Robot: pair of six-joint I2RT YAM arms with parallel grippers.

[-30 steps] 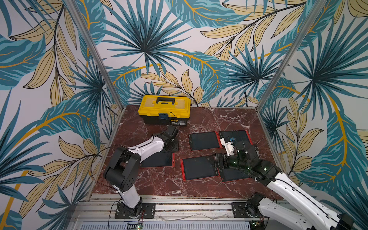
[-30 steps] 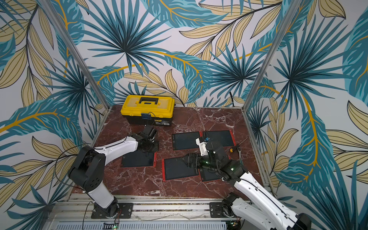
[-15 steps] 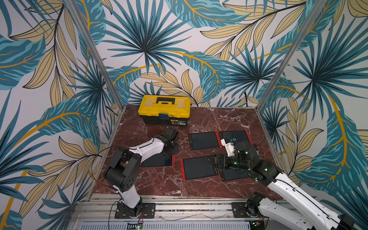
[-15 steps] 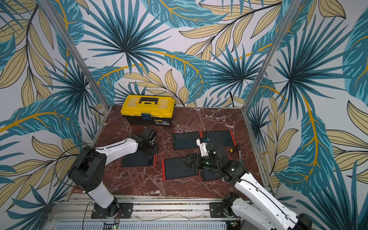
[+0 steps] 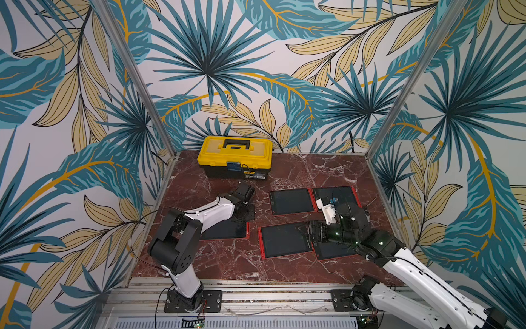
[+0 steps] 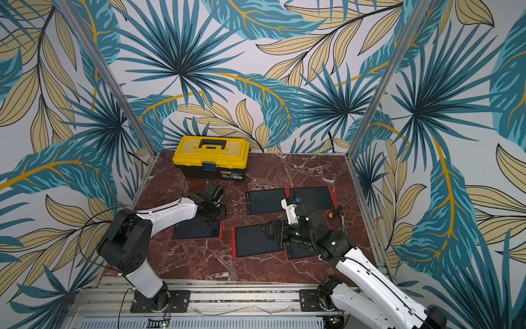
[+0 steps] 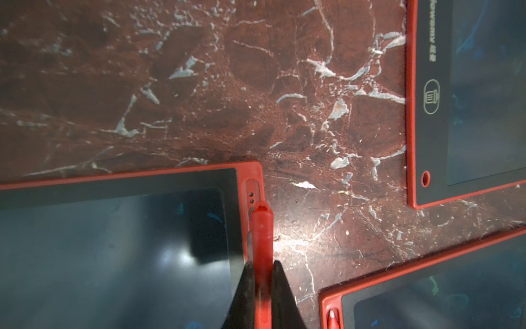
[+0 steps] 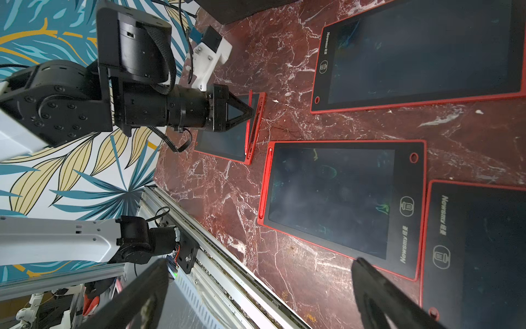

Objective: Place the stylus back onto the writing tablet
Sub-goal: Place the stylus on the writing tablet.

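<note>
**A:** What do both top views give?

**B:** Five red-edged tablets (image 5: 291, 200) lie flat on the marble worktop (image 5: 227, 265), with a yellow toolbox (image 5: 234, 155) behind them. The left arm (image 5: 212, 212) reaches down at the far corner of the leftmost one, the writing tablet (image 5: 225, 231). The stylus is too small to make out from up there. The right arm (image 6: 367, 275) hangs low over the tablets on the right side.

**A:** And the left wrist view?

**B:** The left fingers (image 7: 246, 296) are pinched narrow on the red stylus (image 7: 263, 228). It runs along the writing tablet's red side edge, over the slot (image 7: 252, 188) near the corner. Whether it is seated in the slot, I cannot tell.

**A:** The right wrist view?

**B:** The right fingers (image 8: 381, 293) stand wide and hold nothing, above the worktop near the front rail. Across the worktop, the stylus shows as a thin red line lined up with that same tablet edge.
</note>
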